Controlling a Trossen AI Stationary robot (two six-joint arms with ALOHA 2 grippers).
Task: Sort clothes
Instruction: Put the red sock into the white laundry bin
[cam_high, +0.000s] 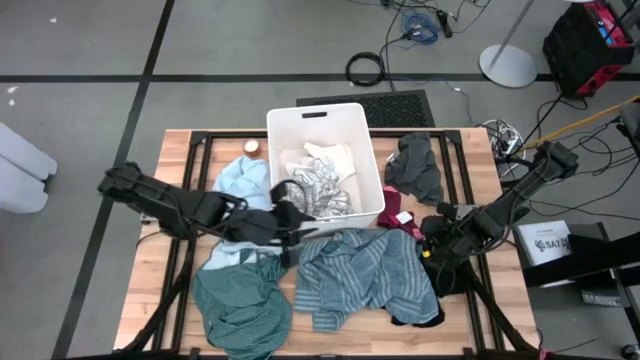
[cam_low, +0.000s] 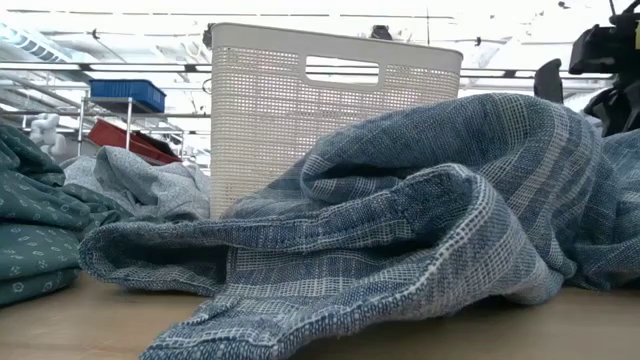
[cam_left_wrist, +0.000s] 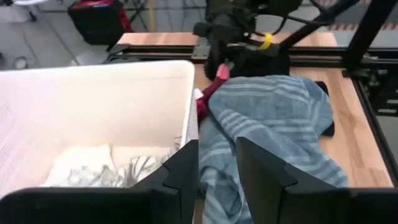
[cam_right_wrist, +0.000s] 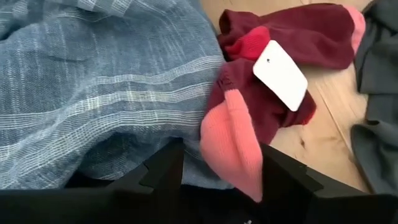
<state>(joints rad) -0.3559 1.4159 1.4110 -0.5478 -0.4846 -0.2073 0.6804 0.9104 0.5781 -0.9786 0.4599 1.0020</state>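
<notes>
Needed a slow, low pinch on the maroon sock (cam_right_wrist: 280, 37), found just beside the blue-grey striped shirt (cam_high: 360, 265) near the white bin (cam_high: 300, 120), with the right end effector (cam_right_wrist: 219, 149) right at its pink end; could not tell if clamped. Saw the left end effector (cam_left_wrist: 217, 146) apart and empty by the bin rim. Worked on a wooden bench (cam_high: 180, 160) over a grey floor with cables.

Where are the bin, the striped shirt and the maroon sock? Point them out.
bin (cam_high: 318, 112): high view, far rim.
striped shirt (cam_high: 362, 272): high view, middle of the cloth.
maroon sock (cam_right_wrist: 298, 32): right wrist view, upper maroon part.
</notes>
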